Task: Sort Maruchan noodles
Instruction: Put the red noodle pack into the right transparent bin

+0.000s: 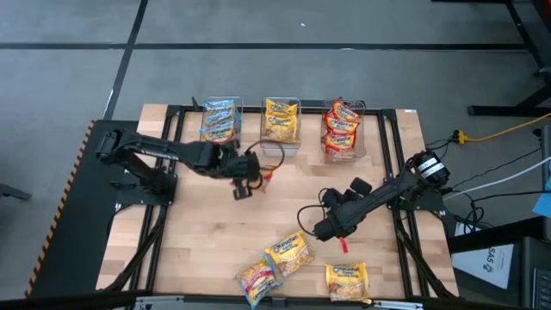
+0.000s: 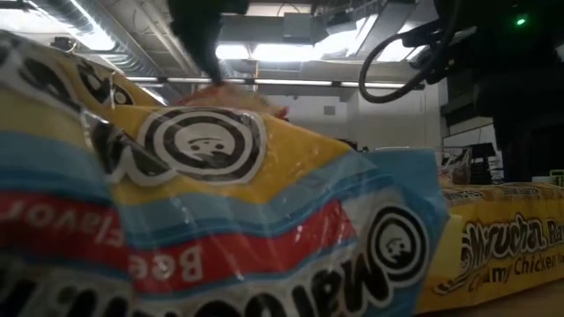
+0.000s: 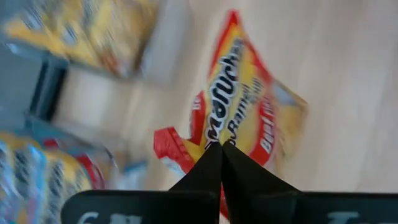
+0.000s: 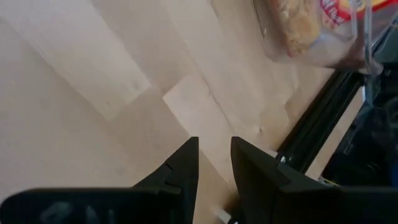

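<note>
Left end effector (image 3: 221, 149) pinches a red-trimmed noodle packet (image 3: 249, 102) above the table (image 1: 207, 232).

A robotics lab or workshop: a wooden table (image 1: 215, 241) on a black metal frame (image 1: 103, 172) stands on grey concrete floor (image 1: 258, 52), exposed ceiling ducts (image 2: 79, 35) and strip lights (image 2: 282, 53) above it.

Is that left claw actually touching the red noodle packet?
Touching. In the left wrist view, the left gripper has its fingers pinched shut on the edge of the red packet.
</note>
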